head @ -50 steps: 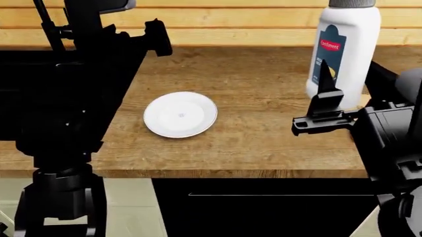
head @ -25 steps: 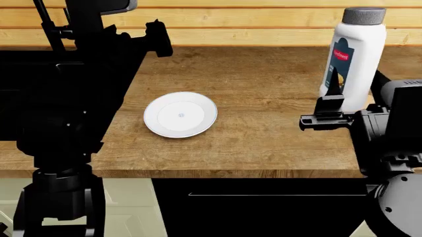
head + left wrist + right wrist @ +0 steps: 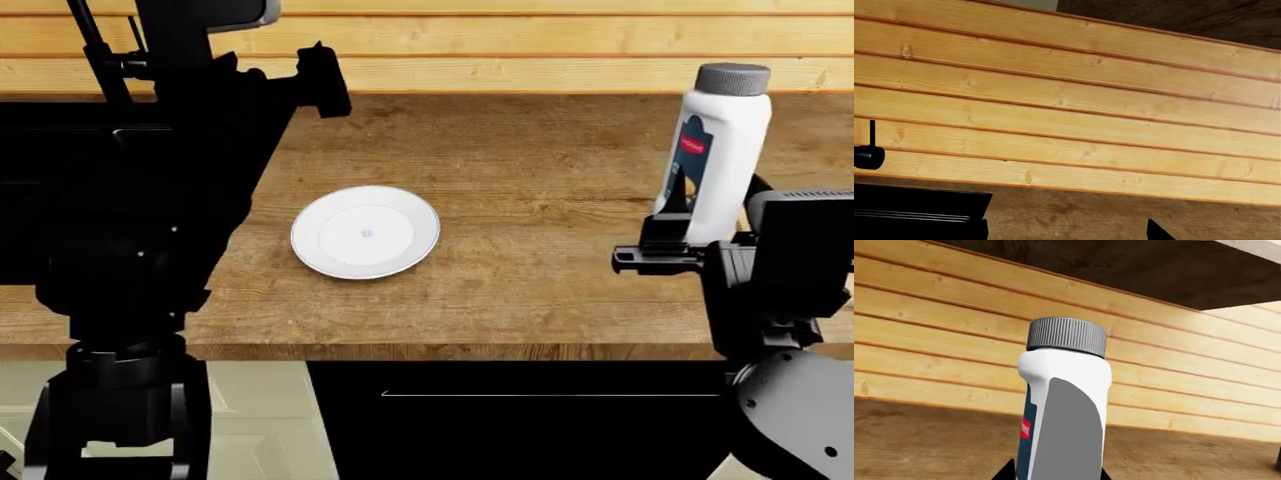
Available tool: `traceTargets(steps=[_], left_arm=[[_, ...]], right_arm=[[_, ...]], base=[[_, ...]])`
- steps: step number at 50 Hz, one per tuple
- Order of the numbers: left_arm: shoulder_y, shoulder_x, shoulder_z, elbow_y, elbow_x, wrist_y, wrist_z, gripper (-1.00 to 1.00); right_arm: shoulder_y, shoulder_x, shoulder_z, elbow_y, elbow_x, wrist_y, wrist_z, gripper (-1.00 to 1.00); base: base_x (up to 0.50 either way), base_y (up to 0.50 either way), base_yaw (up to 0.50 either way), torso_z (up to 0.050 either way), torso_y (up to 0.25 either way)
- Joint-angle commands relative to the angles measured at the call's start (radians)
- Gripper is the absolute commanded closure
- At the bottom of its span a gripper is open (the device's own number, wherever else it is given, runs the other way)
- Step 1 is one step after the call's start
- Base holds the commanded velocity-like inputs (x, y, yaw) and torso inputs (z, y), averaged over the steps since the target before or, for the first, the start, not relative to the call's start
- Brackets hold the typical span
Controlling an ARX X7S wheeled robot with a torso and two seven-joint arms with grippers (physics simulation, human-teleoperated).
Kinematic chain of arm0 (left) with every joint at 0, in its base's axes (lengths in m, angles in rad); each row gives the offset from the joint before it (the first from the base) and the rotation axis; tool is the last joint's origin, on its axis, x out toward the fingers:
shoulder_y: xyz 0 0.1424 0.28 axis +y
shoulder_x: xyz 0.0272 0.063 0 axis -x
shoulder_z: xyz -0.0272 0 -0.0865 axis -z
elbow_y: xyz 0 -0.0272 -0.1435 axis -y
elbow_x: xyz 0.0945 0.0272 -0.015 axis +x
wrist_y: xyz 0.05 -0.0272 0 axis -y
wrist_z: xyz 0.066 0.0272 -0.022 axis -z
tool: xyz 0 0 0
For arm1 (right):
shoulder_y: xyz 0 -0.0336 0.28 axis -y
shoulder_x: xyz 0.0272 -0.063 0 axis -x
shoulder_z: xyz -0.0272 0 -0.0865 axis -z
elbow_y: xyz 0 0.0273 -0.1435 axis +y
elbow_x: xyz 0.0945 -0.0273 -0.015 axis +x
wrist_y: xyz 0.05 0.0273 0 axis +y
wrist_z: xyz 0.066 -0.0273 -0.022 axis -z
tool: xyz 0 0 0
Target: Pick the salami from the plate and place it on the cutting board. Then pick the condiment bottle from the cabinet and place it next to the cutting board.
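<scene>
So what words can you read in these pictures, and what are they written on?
Red band on the condiment bottle's blue label: it has white writing, but it is too small and turned too far sideways to read in either view.
Small mark at the centre of the plate: too tiny to read.
No other words, numbers or signs are visible.

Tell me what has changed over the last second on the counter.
The right gripper has carried the condiment bottle down and toward the right side of the head view, so its grey cap, cut off before, now shows fully. The jaws remain closed on the bottle's lower part. The plate lies where it was with nothing on it, and the left arm has not moved.
</scene>
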Motion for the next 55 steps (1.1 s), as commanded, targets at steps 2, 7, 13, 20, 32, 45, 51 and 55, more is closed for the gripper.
traceTargets(steps=[2,7,13,20,32,45,51,55], left_arm=[[0.003,-0.004,0.007,-0.008,-0.006,0.011,-0.001,-1.00],[0.003,-0.006,0.009,-0.007,-0.009,0.011,-0.004,-1.00],[0.005,-0.008,0.012,-0.011,-0.012,0.017,-0.004,-1.00],[0.005,-0.010,0.015,-0.008,-0.016,0.017,-0.007,-1.00],[0.006,-0.014,0.019,-0.006,-0.025,0.016,-0.014,-1.00],[0.002,-0.017,0.027,-0.018,-0.029,0.024,-0.014,-1.00],[0.001,-0.019,0.031,-0.020,-0.031,0.027,-0.015,-1.00],[0.001,-0.021,0.034,-0.020,-0.033,0.029,-0.015,-1.00]], right_arm=[[-0.006,-0.034,-0.003,0.081,-0.065,-0.025,-0.031,1.00],[-0.003,-0.048,-0.007,0.114,-0.078,-0.033,-0.045,1.00],[-0.003,-0.066,-0.014,0.154,-0.097,-0.045,-0.058,1.00],[-0.006,-0.071,-0.012,0.186,-0.112,-0.052,-0.053,1.00],[-0.022,-0.075,-0.003,0.238,-0.113,-0.069,-0.057,1.00],[0.000,-0.108,-0.009,0.324,-0.116,-0.063,-0.088,1.00],[0.003,-0.128,-0.007,0.380,-0.128,-0.078,-0.096,1.00],[0.005,-0.144,-0.009,0.412,-0.137,-0.088,-0.101,1.00]], base=[[0.00,0.00,0.00,0.000,0.000],[0.00,0.00,0.00,0.000,0.000],[0.00,0.00,0.00,0.002,0.002],[0.00,0.00,0.00,0.000,0.000],[0.00,0.00,0.00,0.000,0.001],[0.00,0.00,0.00,0.000,0.000],[0.00,0.00,0.00,0.000,0.000],[0.00,0.00,0.00,0.000,0.002]])
